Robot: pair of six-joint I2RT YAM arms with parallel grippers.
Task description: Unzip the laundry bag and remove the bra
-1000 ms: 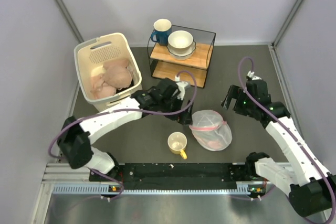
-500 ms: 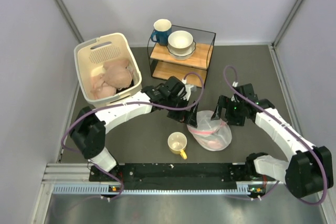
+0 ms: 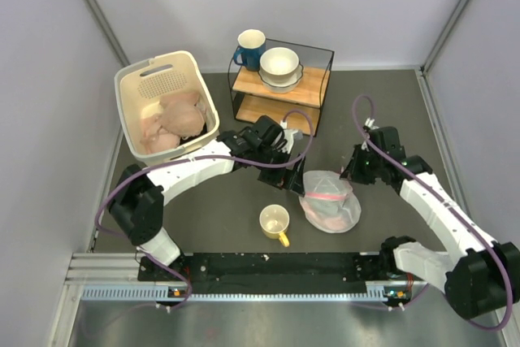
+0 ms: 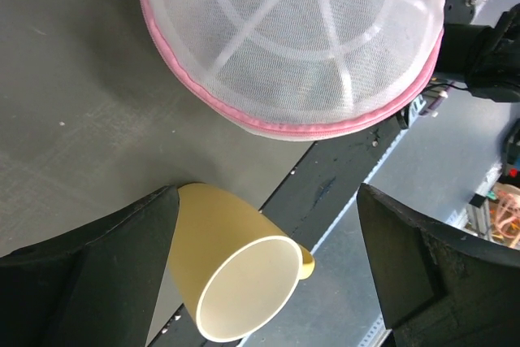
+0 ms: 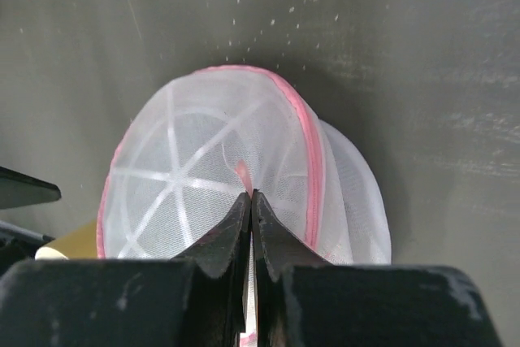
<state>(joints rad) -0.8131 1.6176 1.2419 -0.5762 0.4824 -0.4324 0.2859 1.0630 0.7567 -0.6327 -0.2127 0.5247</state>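
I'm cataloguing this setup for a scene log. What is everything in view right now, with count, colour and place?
laundry bag: one, white mesh with pink zip rim, table centre-right
yellow mug: one, upright on the table, left of the bag
basket: one, cream, slotted, far left
cloths: several, peach, inside the basket
rack: one, black wire frame, two wooden shelves, far centre
blue mug: one, at the rack's far left corner
bowl: white, upper shelf, seemingly stacked on another dish
table: one, dark grey
left gripper: open, above the gap between mug and bag
right gripper: shut, tips at the bag's dome
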